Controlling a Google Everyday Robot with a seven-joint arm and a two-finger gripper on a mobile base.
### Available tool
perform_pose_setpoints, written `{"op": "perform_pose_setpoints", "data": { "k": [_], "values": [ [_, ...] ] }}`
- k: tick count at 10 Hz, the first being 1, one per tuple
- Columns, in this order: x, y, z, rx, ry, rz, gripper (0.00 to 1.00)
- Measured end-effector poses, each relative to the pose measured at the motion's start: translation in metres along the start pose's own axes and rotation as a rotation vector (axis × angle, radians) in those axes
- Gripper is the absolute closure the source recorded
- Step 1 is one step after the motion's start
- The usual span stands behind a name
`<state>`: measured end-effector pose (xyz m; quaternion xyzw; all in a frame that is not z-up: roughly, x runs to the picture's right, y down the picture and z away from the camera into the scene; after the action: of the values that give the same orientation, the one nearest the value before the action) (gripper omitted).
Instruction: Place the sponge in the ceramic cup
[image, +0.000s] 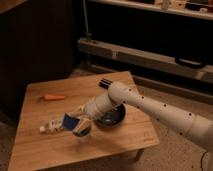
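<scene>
My gripper (75, 121) is at the end of the white arm, which reaches in from the right, low over the front left of the wooden table (125, 145). The dark-blue sponge (68, 121) sits at its tip, and the fingers look closed on it. Just left of the sponge is a pale bottle, low on the tabletop. I cannot tell whether sponge and cup touch. The gripper's body hides what lies directly under it.
A wide black bowl (112, 118) stands right behind the wrist, partly under the arm. An orange carrot-like piece (52, 97) lies at the far left. A flat black bar (105, 82) lies near the table's back edge. Dark shelving runs behind the table.
</scene>
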<state>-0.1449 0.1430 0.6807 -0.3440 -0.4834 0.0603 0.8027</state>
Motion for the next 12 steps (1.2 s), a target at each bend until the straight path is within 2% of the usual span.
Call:
{"op": "perform_pose_setpoints", "data": {
  "k": [6,10,11,12],
  "values": [
    [0.007,-0.003,0.001,0.016,0.006,-0.009,1.00],
    [0.013,-0.005,-0.004,0.023,-0.017,-0.027,1.00],
    [0.014,-0.005,-0.006,0.023,-0.022,-0.032,0.98],
    [0.015,-0.005,-0.006,0.022,-0.024,-0.037,0.92]
  ]
}}
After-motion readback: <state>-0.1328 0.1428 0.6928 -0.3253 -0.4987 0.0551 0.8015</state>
